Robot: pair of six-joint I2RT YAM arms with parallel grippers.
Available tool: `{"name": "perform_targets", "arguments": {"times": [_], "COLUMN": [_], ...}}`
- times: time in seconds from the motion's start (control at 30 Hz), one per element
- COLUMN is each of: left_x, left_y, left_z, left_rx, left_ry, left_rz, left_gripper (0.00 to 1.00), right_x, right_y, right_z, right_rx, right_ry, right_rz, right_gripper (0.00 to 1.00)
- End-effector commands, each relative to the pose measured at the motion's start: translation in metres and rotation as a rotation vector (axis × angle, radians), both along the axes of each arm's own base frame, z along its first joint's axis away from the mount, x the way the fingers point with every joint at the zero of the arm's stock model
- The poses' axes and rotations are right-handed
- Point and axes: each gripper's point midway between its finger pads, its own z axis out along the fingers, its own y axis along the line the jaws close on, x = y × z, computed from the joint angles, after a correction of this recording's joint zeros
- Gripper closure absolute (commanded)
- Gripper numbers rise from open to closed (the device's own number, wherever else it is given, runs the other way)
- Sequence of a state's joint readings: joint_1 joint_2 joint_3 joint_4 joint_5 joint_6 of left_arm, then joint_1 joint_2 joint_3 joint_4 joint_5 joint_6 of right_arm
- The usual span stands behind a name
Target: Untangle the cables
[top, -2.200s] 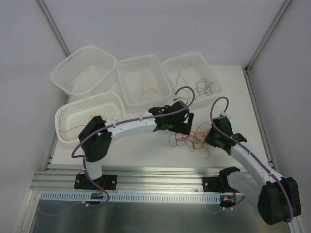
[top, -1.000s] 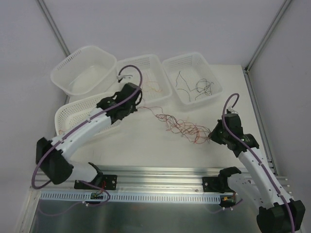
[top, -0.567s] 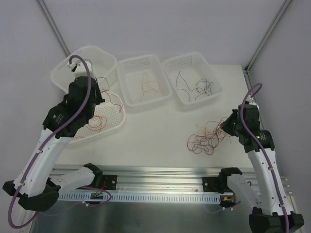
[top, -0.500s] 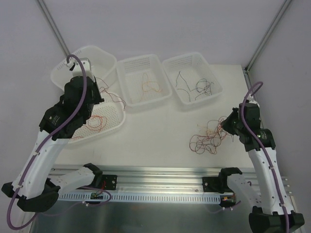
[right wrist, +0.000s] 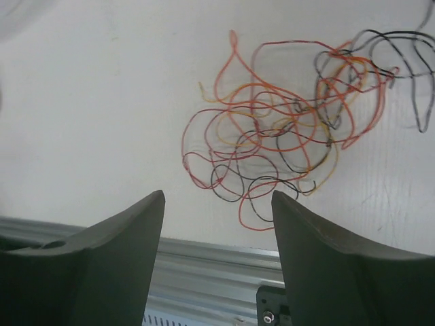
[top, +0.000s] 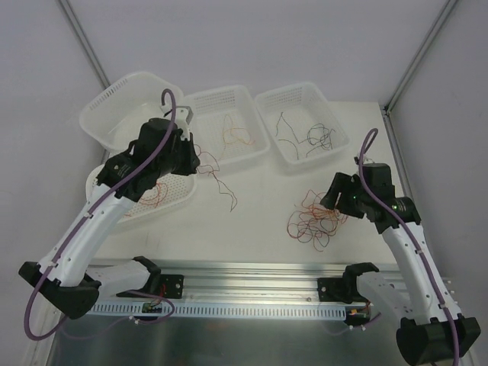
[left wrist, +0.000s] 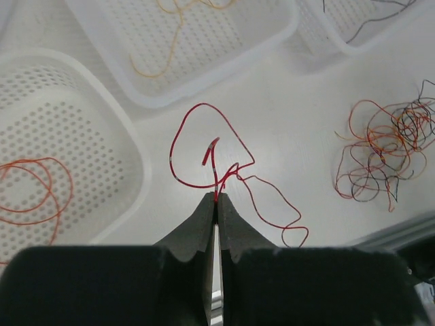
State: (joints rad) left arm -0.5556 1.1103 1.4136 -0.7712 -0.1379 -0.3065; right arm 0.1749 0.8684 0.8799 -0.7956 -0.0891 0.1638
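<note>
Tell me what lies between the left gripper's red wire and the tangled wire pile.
Only bare table separates the red wire from the pile, as the left wrist view shows.

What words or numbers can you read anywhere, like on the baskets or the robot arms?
None: no text can be read in any view.
White baskets: plain, no label.
Left arm and right arm: no brand or number shows.
Small board below the left arm's base: any marking is too small to read.
Red wire and wire tangle: no tags.
</note>
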Motion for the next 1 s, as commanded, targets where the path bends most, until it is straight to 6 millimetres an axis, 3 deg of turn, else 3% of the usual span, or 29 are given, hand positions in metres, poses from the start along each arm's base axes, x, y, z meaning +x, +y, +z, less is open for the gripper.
{"name": "perform_targets", "arguments": {"times": [0.0,0.1,0.3,0.43,0.57,0.7,0.8,0.97], "left_x": [-0.005,-0.006,-0.011,-0.013,-0.016,-0.011,-0.002,0.027], "left_y": [-0.041,-0.06,-0.092,-0.105,-0.113,-0.109,-0.1,-0.077], "left_z": [-0.011,-0.029,-0.056,-0.062,-0.062,-0.059,-0.05,-0.011], "left_rx": [-0.129,-0.136,-0.14,-0.129,-0.124,-0.108,-0.082,-0.105], "left_ry": [0.068,0.104,0.181,0.199,0.203,0.177,0.127,0.022], "left_rz": [-0.129,-0.173,-0.227,-0.252,-0.269,-0.245,-0.211,-0.125], "left_gripper": [1.0,1.0,1.0,1.0,1.0,1.0,1.0,1.0], "right_x": [-0.001,-0.009,-0.023,-0.022,-0.023,-0.022,-0.018,-0.024], "right_y": [0.033,0.066,0.13,0.161,0.182,0.192,0.185,0.165], "right_z": [0.039,0.053,0.052,0.053,0.038,0.034,0.039,0.045], "right_rx": [0.058,0.126,0.213,0.23,0.226,0.194,0.159,0.111], "right_ry": [-0.175,-0.225,-0.254,-0.313,-0.276,-0.273,-0.292,-0.321], "right_rz": [0.244,0.417,0.622,0.714,0.77,0.777,0.735,0.705], "right_gripper": [0.31,0.31,0.3,0.3,0.3,0.31,0.31,0.29]}}
